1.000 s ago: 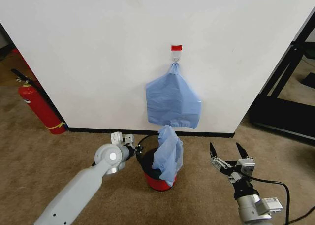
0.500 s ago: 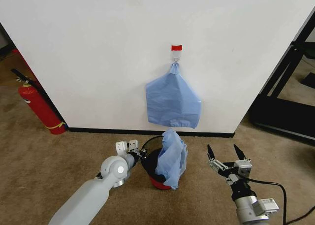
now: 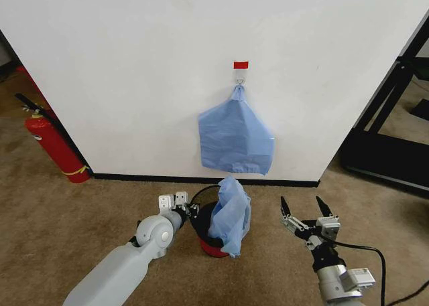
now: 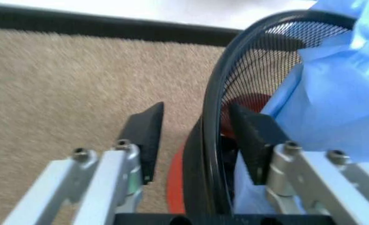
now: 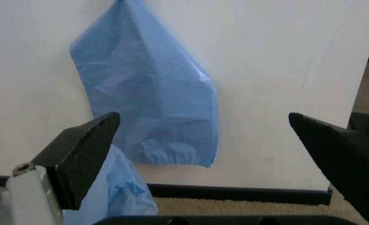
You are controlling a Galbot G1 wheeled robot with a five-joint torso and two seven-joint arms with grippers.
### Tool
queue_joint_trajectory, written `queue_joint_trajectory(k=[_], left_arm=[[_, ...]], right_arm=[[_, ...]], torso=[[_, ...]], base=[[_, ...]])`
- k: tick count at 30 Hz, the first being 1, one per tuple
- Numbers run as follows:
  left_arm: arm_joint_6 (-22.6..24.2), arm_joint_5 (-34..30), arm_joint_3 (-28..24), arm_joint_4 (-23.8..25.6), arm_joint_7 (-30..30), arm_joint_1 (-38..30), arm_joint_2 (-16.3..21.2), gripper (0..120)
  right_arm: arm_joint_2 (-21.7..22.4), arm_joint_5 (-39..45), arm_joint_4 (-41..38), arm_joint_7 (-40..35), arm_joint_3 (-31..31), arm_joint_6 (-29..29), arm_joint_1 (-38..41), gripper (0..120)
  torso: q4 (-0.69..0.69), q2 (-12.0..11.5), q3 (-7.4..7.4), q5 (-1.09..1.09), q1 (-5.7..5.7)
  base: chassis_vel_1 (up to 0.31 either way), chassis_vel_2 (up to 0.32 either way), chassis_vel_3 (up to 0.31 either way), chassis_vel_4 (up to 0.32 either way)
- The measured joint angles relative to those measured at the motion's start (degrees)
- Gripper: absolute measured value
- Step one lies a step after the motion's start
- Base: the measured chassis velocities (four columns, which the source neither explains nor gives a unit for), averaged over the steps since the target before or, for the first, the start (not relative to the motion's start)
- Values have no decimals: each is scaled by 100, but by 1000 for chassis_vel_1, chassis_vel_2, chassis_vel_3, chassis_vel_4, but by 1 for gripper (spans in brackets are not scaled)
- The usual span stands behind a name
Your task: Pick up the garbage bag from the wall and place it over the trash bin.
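The garbage bag [image 3: 228, 214] stands bunched in the trash bin [image 3: 208, 242] on the carpet [image 3: 60, 212], its crumpled blue plastic rising above the rim and spilling down the bin's side toward 3 o'clock. The bin sits just in front of the black baseboard [image 3: 134, 178] of the wall [image 3: 120, 65].

The left gripper [image 3: 182, 203] is at the bin's rim on its 9 o'clock side. From the left wrist, its fingers [image 4: 143, 136] are parted a moderate way and straddle the black wire rim [image 4: 219, 108], one finger outside over the carpet and the other inside against the mesh, with the bag just beyond the inner finger.

The right gripper [image 3: 301, 209] hovers at 3 o'clock of the bin, near but apart from the bag, fingers spread wide and holding nothing.

Straight above the bin at 12 o'clock, a flat bundle of blue bags [image 3: 234, 137] hangs from a red-and-white hook tag [image 3: 240, 67]. A red fire extinguisher [image 3: 53, 147] stands at 10 o'clock by the wall.
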State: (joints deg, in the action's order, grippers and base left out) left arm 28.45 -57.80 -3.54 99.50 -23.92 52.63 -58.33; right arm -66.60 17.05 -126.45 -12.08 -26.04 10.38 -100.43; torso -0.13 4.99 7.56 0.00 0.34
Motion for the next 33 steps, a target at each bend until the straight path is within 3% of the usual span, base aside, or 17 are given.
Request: queue_joint_trajectory(k=[4, 11, 12, 16, 18, 22, 25, 26, 33], left_arm=[[32, 46, 89, 263, -18, 58, 161, 59], [60, 208, 390, 1308, -176, 270, 701, 89], [60, 208, 390, 1308, -176, 270, 701, 89], [50, 265, 227, 2019, -352, 179, 876, 100], [60, 250, 105, 2146, -397, 97, 908, 100], [272, -57, -493, 2513, -644, -367, 912, 100], [559, -519, -1233, 2794, -975, -940, 855, 98], [559, -519, -1233, 2794, -975, -940, 855, 98], [1013, -1640, -2342, 2925, -1834, -2295, 485, 85]], right_arm=[[6, 21, 26, -1, -3, -1, 30, 100], [14, -16, 131, -135, 24, -71, 144, 100], [14, -16, 131, -135, 24, -71, 144, 100], [58, -54, 131, -1084, -70, -1034, 275, 100], [58, -7, 132, -1252, -105, -1182, 309, 100], [41, 9, 209, -1440, -266, -1276, 326, 100], [49, -15, 279, -1457, -339, -1277, 292, 100], [49, -15, 279, -1457, -339, -1277, 292, 100], [-31, -144, 385, -1459, -346, -1266, 307, 100]], torso=[[0, 0, 0, 0, 0], [1, 0, 0, 0, 0], [1, 0, 0, 0, 0], [1, 0, 0, 1, 0], [1, 0, 0, 1, 0], [0, 0, 0, 1, 0], [-1, 0, 0, 1, 0], [-1, 0, 0, 1, 0], [-1, 0, 0, 1, 0]], base=[[0, 0, 0, 0], [0, 0, 0, 0], [0, 0, 0, 0], [0, 0, 0, 0], [0, 0, 0, 0], [0, 0, 0, 0], [0, 0, 0, 0], [0, 0, 0, 0], [0, 0, 0, 0]])
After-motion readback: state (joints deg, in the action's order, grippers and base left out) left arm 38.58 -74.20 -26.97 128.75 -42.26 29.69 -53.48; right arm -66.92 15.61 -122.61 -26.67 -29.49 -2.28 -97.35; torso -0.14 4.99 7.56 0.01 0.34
